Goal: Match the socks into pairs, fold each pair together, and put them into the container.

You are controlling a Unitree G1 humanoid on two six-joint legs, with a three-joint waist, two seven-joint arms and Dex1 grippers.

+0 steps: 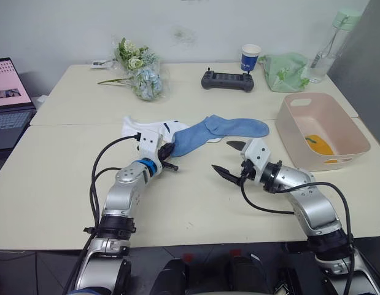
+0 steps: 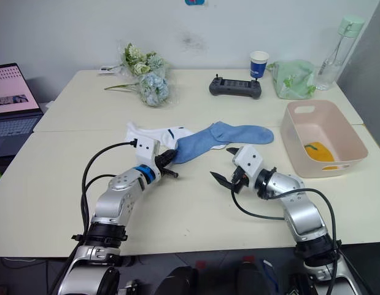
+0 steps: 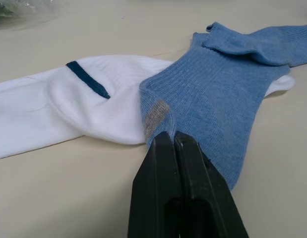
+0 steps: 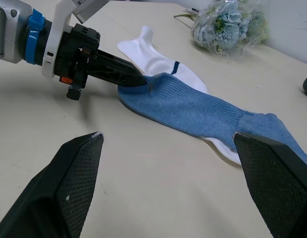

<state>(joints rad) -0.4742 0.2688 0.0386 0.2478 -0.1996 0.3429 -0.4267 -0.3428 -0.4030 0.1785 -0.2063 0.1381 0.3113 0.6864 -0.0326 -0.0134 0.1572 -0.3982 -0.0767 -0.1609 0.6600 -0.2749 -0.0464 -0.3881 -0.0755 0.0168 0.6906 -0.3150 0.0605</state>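
Blue knit: the left gripper (image 3: 175,136) is clamped on the toe edge of the blue sock (image 1: 220,131).
Right gripper (image 1: 229,158): fingers apart, empty.
White socks (image 1: 150,129): underneath, unpaired.
Pink container (image 1: 352,133): holds only the yellow pair (image 1: 318,145); two pairs remain, I'd say.

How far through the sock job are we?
Done: something mustard-yellow lies in the pink container, likely that pair. In hand: the left gripper is shut on the blue sock; the right gripper is open. Left: folding the blue, then the white socks beneath.
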